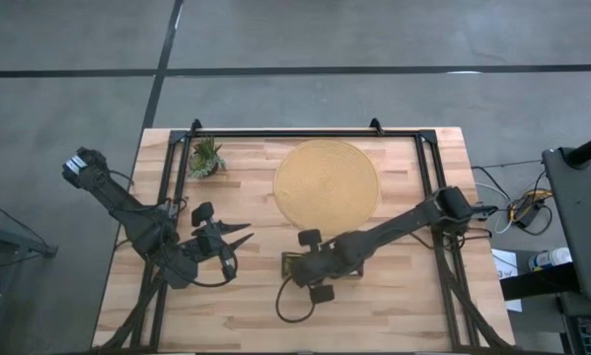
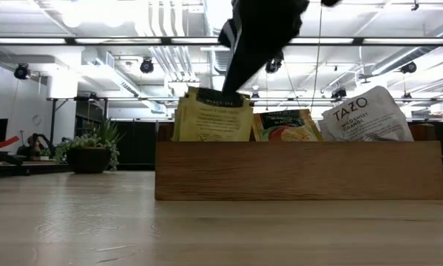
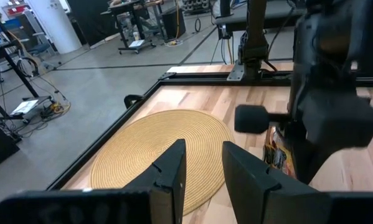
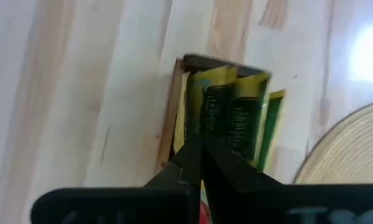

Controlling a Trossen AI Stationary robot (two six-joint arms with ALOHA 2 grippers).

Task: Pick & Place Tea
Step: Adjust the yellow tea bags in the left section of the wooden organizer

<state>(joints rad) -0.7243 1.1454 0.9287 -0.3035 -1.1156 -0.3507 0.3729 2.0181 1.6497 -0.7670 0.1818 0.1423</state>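
Note:
Several tea sachets stand upright in a brown wooden tray (image 2: 299, 170): yellow ones (image 2: 214, 114), an orange one (image 2: 284, 125) and a white one (image 2: 369, 114). My right gripper (image 4: 197, 149) comes down from above, shut, with its tips at the top edge of the yellow sachets (image 4: 233, 109). In the high view the right arm hides most of the tray (image 1: 293, 264). To the tray's left, clear of the table, my left gripper (image 3: 205, 165) hangs open with nothing between its fingers. My right gripper points steeply down at the yellow sachets' top edge (image 2: 232, 94), at the tray's left end in the low view. Its shut fingers (image 4: 223, 165) meet just short of the paper. Whether they touch or pinch a sachet I cannot tell.
A round woven mat (image 1: 327, 182) lies on the far half of the table, beyond the tray. A small green plant (image 1: 206, 156) stands at the far left corner. A black frame rail (image 1: 305, 132) runs along the far edge and down both sides.

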